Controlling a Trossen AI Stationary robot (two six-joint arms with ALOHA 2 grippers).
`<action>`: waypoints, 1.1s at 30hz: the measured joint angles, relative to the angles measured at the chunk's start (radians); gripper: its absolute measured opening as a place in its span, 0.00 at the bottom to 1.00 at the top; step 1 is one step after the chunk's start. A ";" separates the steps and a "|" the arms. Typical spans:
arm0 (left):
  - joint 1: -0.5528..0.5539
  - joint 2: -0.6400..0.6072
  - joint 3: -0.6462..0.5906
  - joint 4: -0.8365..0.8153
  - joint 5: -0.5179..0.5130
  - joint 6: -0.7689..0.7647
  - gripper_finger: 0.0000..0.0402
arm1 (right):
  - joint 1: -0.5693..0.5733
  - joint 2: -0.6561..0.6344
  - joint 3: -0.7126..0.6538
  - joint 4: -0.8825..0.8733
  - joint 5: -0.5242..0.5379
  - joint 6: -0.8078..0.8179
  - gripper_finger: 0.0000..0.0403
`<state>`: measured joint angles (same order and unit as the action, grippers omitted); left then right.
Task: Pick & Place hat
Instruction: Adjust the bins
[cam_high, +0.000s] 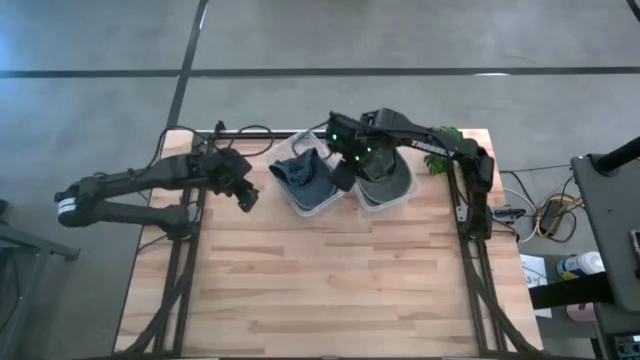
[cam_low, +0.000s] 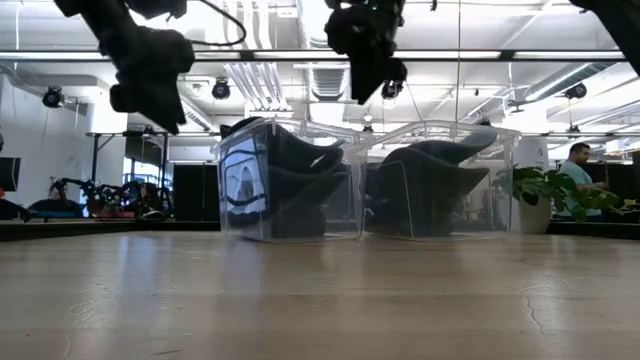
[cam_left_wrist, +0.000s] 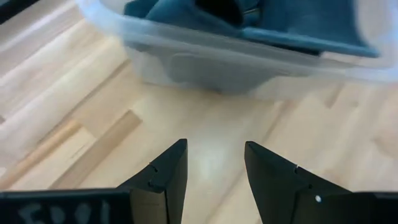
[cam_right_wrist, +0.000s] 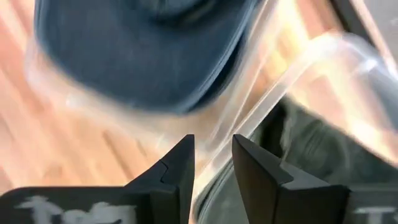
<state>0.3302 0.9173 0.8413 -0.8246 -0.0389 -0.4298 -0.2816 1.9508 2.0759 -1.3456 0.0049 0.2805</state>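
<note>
Two clear bins stand side by side at the table's far middle. The left bin (cam_high: 300, 200) holds a dark blue hat (cam_high: 308, 175) (cam_right_wrist: 143, 50). A dark green hat (cam_high: 385, 182) (cam_right_wrist: 311, 149) lies in the right bin (cam_high: 400, 200). My right gripper (cam_high: 343, 175) (cam_right_wrist: 211, 146) hangs open and empty above the two bins' adjoining rims, well above the table in the low view (cam_low: 365, 60). My left gripper (cam_high: 247, 195) (cam_left_wrist: 214, 155) is open and empty above bare wood, just left of the blue hat's bin (cam_left_wrist: 236, 56).
A green plant (cam_high: 445, 140) (cam_low: 545, 185) stands at the far right corner, beside the right arm's base. Cables lie along the far edge (cam_high: 250, 135). The near half of the wooden table (cam_high: 330, 290) is bare. A person (cam_low: 575, 160) sits in the room beyond.
</note>
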 joint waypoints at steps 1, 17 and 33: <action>0.000 0.003 -0.013 0.010 -0.014 0.000 0.38 | 0.010 -0.005 -0.013 -0.015 0.000 -0.002 0.26; 0.090 0.206 -0.127 0.330 -0.166 0.207 0.38 | -0.115 -0.019 -0.273 0.120 0.213 0.146 0.14; 0.215 0.454 -0.053 0.667 -0.108 0.532 0.38 | -0.137 -0.018 -0.330 0.331 0.130 0.197 0.09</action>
<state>0.5452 1.3715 0.7886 -0.1575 -0.1474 0.1025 -0.4184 1.9327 1.7454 -1.0148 0.1346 0.4773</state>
